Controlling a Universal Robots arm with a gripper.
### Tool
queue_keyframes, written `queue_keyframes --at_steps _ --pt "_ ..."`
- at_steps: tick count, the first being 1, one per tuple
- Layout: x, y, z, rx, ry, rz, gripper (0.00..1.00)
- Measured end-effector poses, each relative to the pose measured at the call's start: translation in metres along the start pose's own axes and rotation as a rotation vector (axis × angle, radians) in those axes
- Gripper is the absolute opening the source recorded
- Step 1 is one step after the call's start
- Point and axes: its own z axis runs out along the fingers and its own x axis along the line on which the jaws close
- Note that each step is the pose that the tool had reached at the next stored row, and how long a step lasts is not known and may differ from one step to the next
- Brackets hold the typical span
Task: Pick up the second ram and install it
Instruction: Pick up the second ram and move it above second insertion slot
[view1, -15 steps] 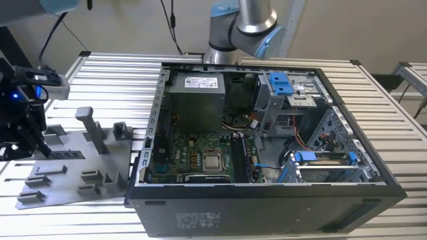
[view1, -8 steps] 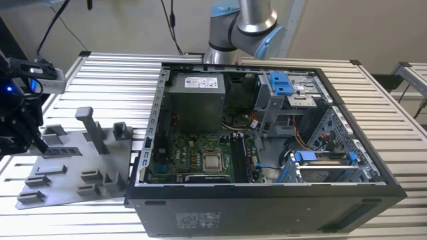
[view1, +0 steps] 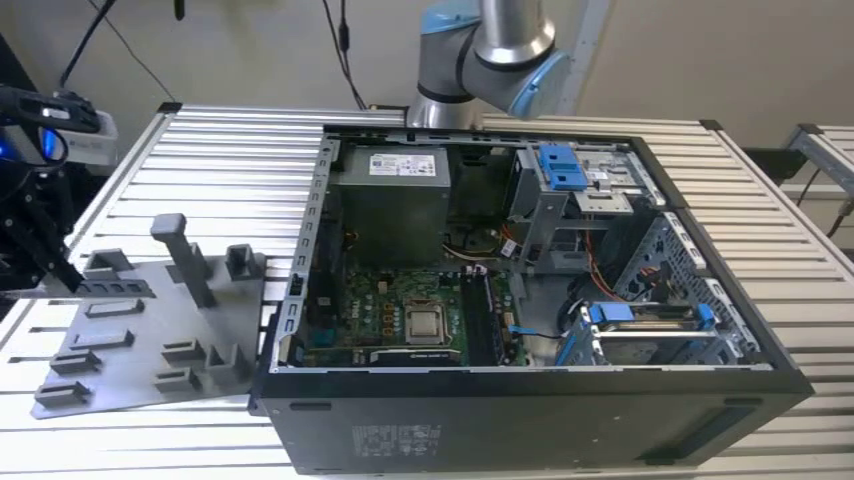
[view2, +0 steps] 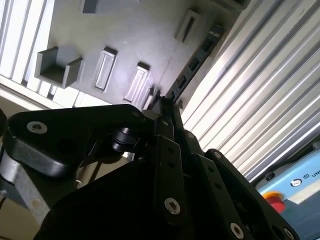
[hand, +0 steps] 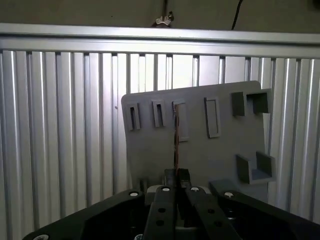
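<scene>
Dark-board second ram (view2: 196, 61) is pinched edge-on btwn the fingertips. Gripper (hand: 176, 175) is closed on one end, w/ the rest reaching beyond them over the holder tray (hand: 200, 160). Prob. light, stiff, fragile: best held by the board edges, not the chips.

Holder tray (view1: 134, 350) on the slatted table (view1: 214, 170), at the exterior view's left of the computer case (view1: 534, 420)

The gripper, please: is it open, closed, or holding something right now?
Gripper: closed, holding the second ram.
</scene>
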Motion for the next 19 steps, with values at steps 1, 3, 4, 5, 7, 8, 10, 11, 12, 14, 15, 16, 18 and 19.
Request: queue_keyframes --at_steps 1,3,4,5,7,8,10,11,12,14,15,16,18,19 --pt "-0.0002 0.0 -0.0037 0.0 -0.0001 0.0 0.14" --pt "-0.0007 0.0002 -0.0116 0.0 0.0 0.0 0.14" --pt "-0.0009 0.0002 -0.016 0.0 0.0 0.0 0.14" --pt "-0.0012 0.0003 -0.0207 -0.0001 0.0001 0.0 0.14" --pt "-0.0017 0.0004 -0.0299 0.0001 -0.0001 0.0 0.14" --pt "-0.002 0.0005 -0.0344 0.0 0.0 0.0 0.14" --pt "-0.0025 0.0007 -0.0432 0.0 0.0 0.0 0.14" --pt "-0.0027 0.0007 -0.0477 -0.0001 0.0001 0.0 0.14" --pt "-0.003 0.0008 -0.0522 0.0 0.0 0.0 0.14" --pt "-0.0035 0.0009 -0.0615 -0.0001 0.0001 0.0 0.14" --pt "-0.0038 0.001 -0.066 -0.0001 0.0 0.0 0.14" --pt "-0.0041 0.0011 -0.0706 -0.0003 0.0 0.0 0.14" --pt "-0.0046 0.0012 -0.0797 -0.0007 0.0 0.0 0.14" --pt "-0.0048 0.0013 -0.0842 -0.0009 0.0 0.0 0.14"
